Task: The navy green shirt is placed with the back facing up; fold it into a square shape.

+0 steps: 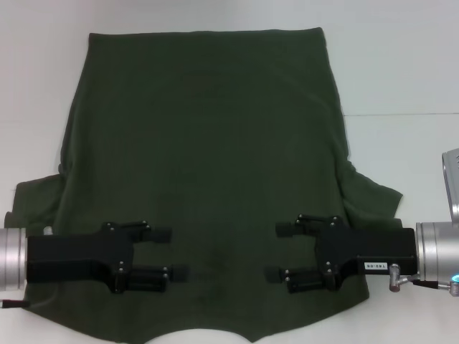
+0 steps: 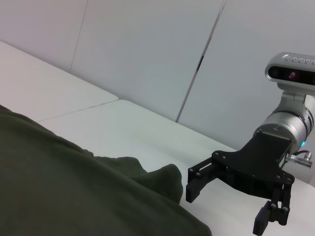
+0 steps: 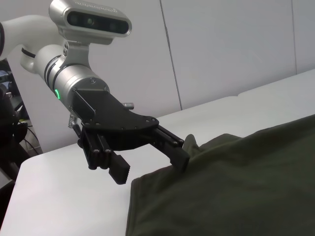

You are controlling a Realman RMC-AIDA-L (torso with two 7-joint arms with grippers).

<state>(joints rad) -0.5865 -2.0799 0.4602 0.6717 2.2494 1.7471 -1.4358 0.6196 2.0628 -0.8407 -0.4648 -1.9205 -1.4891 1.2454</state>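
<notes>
The navy green shirt (image 1: 204,172) lies spread flat over the middle of the white worktop (image 1: 401,64), plain side up. Its straight hem runs toward the far edge of the worktop, while its collar end reaches the near edge, where a curved cut-out of the fabric shows. The 2 short sleeves stick out to either side near the near edge, the one on the right rumpled into folds.

The left gripper (image 1: 171,252) reaches in from the left edge of the worktop, low over the shirt's near left part, with its jaws open and pointing toward the middle of the shirt. The right gripper (image 1: 278,251) comes in from the right edge at the same level, jaws open too, facing the left one across a bare stretch of fabric. Neither holds any cloth.

In the right wrist view, the left gripper (image 3: 150,164) hangs right at the shirt's (image 3: 236,191) bunched edge, 1 finger beside the fold.
</notes>
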